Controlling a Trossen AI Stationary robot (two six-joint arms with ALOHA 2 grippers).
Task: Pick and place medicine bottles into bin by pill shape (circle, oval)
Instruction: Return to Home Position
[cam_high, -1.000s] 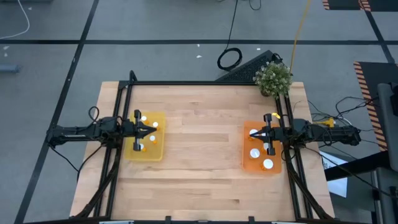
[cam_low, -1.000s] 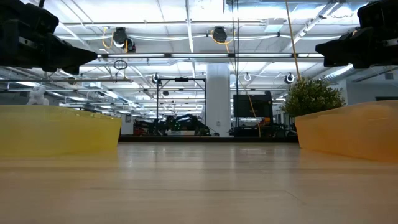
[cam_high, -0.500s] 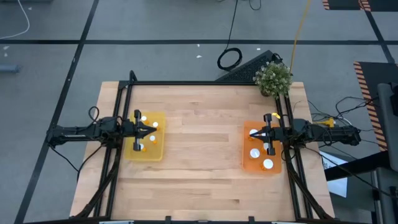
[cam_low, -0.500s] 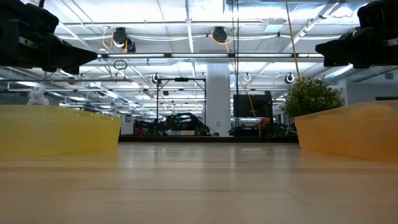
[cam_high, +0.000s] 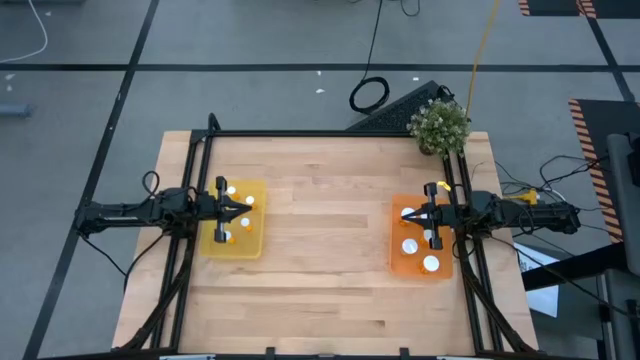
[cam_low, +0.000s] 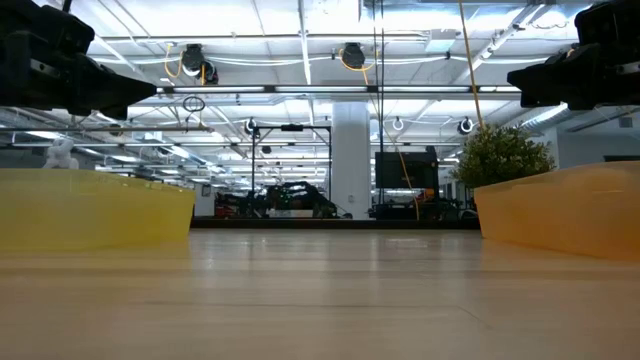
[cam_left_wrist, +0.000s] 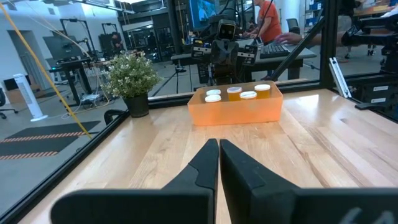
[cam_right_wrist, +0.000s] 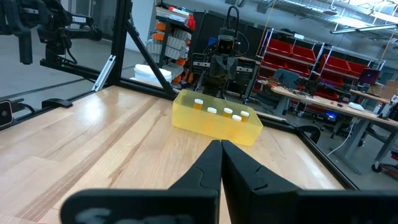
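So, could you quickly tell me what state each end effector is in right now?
Left end effector: closed, holding nothing, over the yellow bin.
Right end effector: closed, holding nothing, over the orange bin.

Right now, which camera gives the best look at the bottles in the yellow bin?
The right wrist view: it faces the yellow bin, and five white caps show above its rim. The high view shows the bin partly under the left claw. The low view shows only its wall. The left wrist view misses it.
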